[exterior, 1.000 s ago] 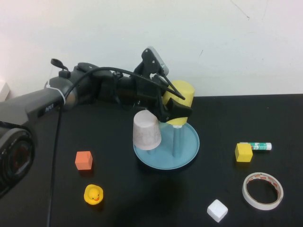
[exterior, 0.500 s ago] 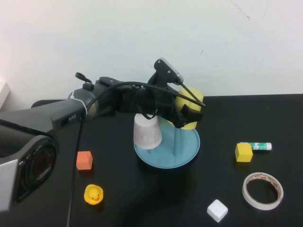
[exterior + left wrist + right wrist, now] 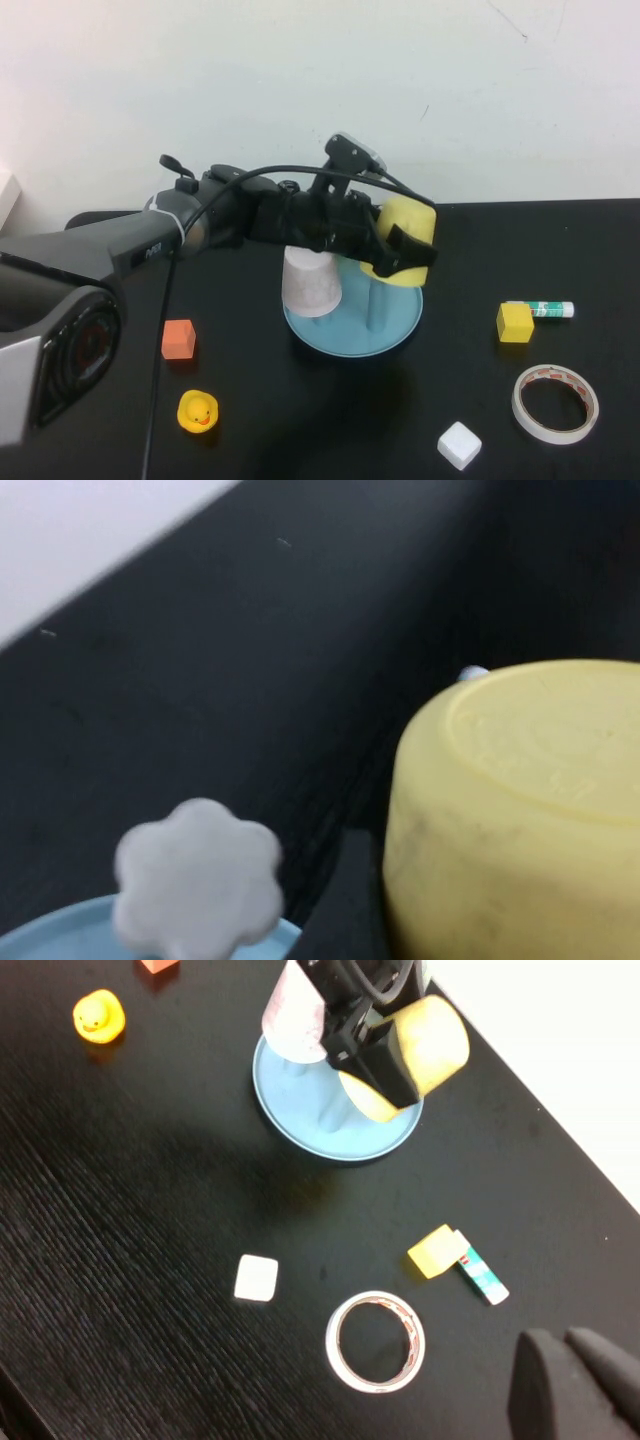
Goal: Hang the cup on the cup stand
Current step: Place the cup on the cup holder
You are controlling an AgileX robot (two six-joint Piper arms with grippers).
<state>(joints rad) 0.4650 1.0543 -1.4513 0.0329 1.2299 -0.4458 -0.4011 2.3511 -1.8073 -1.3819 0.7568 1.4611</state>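
Table [image 3: 120,420], black, carries from left to right an orange cube [image 3: 177,339], a yellow rubber duck [image 3: 197,410], then the cup stand [image 3: 350,318], a round light-blue dish with upright blue pegs. A white speckled cup [image 3: 310,279] sits upside down over one peg on its left part; another peg [image 3: 374,298] stands bare, and the left wrist view shows a white flower-shaped cap [image 3: 197,878] just beside the cup. The left gripper [image 3: 398,257] reaches over the stand, its fingers clamped wide on the cup [image 3: 402,240], a plain yellow tapered tumbler held upside down, slightly tilted, above the stand's right part. Farther right lie a white cube [image 3: 459,444], a yellow cube [image 3: 514,322], a glue stick [image 3: 542,310] and a tape ring [image 3: 555,403]. The right gripper [image 3: 570,1380] hangs high above the table's right side, fingers together.
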